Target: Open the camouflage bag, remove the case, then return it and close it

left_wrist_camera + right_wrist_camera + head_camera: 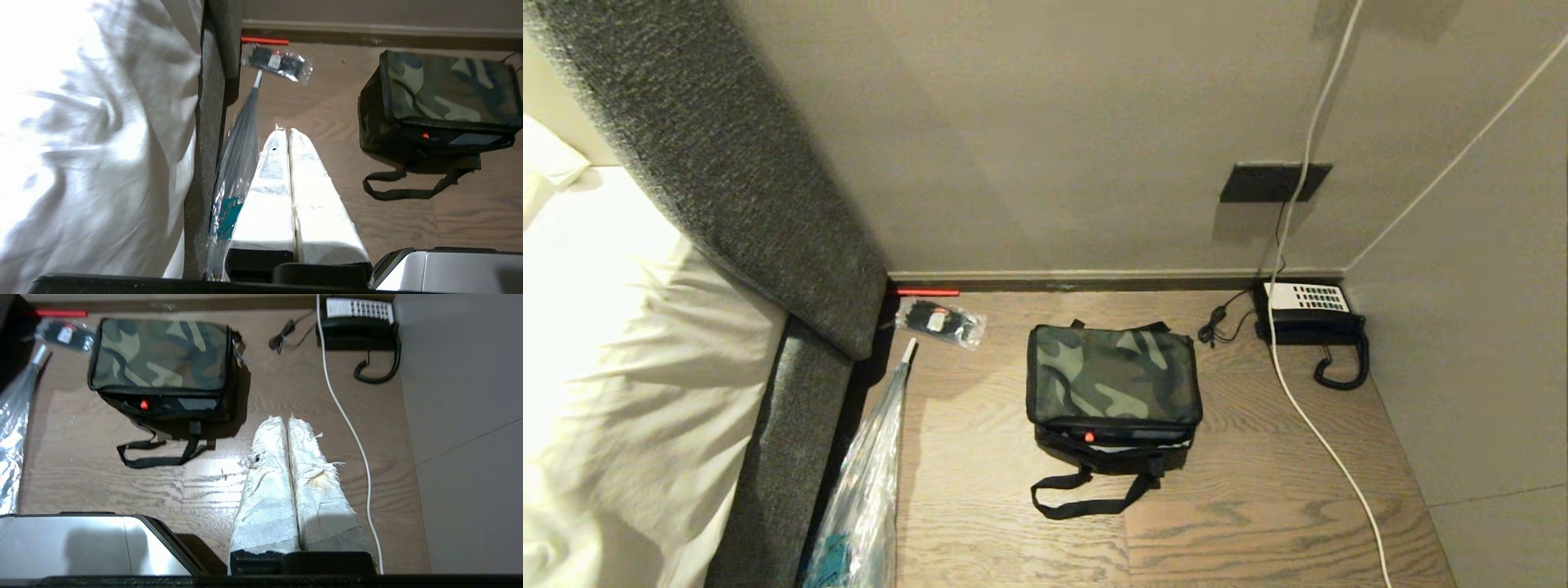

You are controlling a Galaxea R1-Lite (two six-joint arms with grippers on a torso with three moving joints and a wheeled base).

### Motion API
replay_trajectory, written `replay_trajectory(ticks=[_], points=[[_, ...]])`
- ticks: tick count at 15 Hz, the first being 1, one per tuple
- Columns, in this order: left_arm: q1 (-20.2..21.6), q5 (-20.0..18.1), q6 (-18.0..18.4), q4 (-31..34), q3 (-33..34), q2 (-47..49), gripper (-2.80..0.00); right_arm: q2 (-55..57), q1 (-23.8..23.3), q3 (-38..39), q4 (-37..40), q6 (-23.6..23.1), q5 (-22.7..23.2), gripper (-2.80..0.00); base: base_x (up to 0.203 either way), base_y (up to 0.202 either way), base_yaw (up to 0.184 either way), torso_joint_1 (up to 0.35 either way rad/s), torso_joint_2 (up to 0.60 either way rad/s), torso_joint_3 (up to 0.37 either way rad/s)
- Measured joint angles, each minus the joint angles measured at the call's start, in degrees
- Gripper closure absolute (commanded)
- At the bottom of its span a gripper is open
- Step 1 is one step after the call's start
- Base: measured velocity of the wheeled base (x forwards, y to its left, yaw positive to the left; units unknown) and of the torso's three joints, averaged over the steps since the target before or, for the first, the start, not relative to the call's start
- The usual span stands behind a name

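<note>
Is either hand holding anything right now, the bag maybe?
Nothing is held. The left hand and right hand are shut on nothing, above the floor, apart from the camouflage bag.

Camouflage bag (1114, 374): matt woven cloth w/ black webbing straps. Floor (1241, 506): wood-grain planks, slight sheen. Small bag (940, 321) and long bag (866, 490): clear crinkly plastic, glossy. Headboard (727, 163): rough grey fabric. Bedding (621, 351): white cloth. Telephone (1311, 318): smooth plastic. Left fingers (267, 196) and right fingers (265, 486): frayed white tape wrap.
</note>
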Motion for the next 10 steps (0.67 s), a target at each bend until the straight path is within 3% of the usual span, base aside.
replay_trajectory(ticks=[10], points=[[0.0, 0.0, 0.0, -0.02, 0.0, 0.0, 0.0, 0.0, 0.0, 0.0, 0.01, -0.06, 0.0, 0.0, 0.0, 0.0, 0.0, 0.001, 0.0, 0.202]])
